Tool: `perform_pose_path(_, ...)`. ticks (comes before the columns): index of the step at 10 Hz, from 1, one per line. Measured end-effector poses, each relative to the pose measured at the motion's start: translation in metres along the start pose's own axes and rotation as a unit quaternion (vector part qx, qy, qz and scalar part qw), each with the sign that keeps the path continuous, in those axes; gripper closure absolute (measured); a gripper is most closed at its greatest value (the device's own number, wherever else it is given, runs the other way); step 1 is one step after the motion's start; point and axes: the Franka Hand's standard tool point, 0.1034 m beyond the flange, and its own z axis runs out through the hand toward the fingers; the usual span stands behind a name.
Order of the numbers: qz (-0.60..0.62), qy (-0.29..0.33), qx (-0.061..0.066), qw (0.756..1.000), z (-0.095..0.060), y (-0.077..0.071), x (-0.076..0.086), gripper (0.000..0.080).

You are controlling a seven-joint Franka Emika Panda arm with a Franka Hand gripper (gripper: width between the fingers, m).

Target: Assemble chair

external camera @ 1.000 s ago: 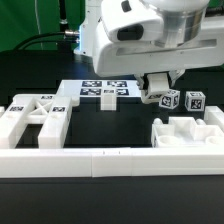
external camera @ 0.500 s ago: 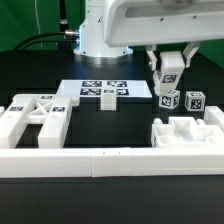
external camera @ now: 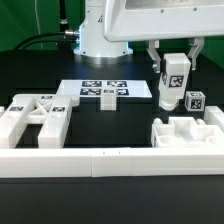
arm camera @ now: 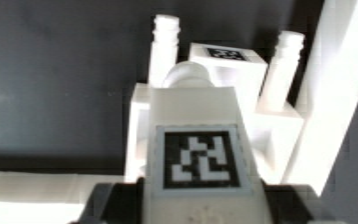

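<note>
White matte plastic chair kit, in loose parts, with one part in hand.

1. Tool [external camera: 174,66]: the dark fingers are pressed onto a short bar [external camera: 173,82] and pinch it by its upper half. The bar hangs upright with its square tag facing the exterior camera. The wrist view shows the bar [arm camera: 197,110] running away from the tool [arm camera: 202,203], tag on the near face.
2. Tagged block [external camera: 195,100]: on the table [external camera: 120,125], just beside the bar's lower end, on the exterior view's right. Whether the two touch cannot be told.
3. Notched seat piece [external camera: 185,135]: on the table near the bar, toward the front.
4. Frame pieces [external camera: 35,115]: well apart, on the exterior view's left.
5. Marker board [external camera: 105,90]: flat on the table, between the frame pieces and the bar.
6. Border wall [external camera: 100,160]: along the front edge.

Step in hand, as judged: the bar is being carried to its joint. Which piece receives it cannot be told.

Handling notes:
- Keep the pinch firm and the bar plumb, since a short smooth part may pivot between the fingers.
- Keep it clear of the tagged block when moving sideways.
- Square the bar's end over its socket before lowering.
- Lower it straight, without twisting.
- Release only once the bar is seated.
</note>
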Motion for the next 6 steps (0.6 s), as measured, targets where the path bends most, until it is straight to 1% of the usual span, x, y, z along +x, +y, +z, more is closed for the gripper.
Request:
perform_pose_path(1,-0.023,0.005,-0.005,1.0,-0.002,-0.007,0.021,0.0514)
perform_pose_path(2,-0.027,0.013,-0.005,1.0,0.001,-0.01,0.036,0.0514)
perform_pose_path(3,-0.03,0.021,-0.004,0.999,0.004,-0.011,0.042,0.0514)
perform_pose_path(6,-0.029,0.026,-0.004,0.999,0.005,-0.011,0.041,0.0514)
